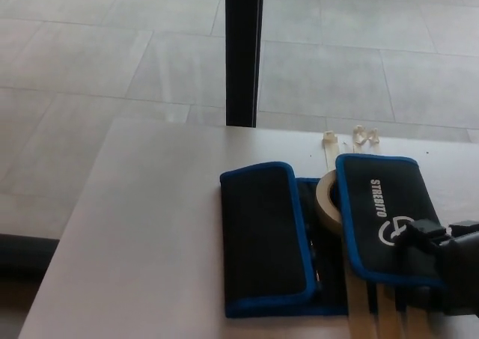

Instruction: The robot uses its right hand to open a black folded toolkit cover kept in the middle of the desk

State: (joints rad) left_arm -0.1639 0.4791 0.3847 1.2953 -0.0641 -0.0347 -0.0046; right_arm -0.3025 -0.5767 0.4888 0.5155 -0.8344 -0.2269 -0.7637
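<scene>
The black toolkit cover (266,238) with blue trim lies in the middle of the white desk (150,234). Its left flap is folded flat over the middle. Its right flap (378,212), printed STREBITO with a round logo, sits raised over a roll of beige tape (327,198). My right hand (443,268) comes in from the bottom right corner and overlaps the right flap's lower right corner and part of the logo. Whether it grips the flap does not show. My left hand is out of the picture.
Beige strips (363,313) stick out from under the cover toward the near edge. Small pale bits (364,135) lie near the desk's far edge. A black post (243,51) stands behind the desk on the grey tiled floor.
</scene>
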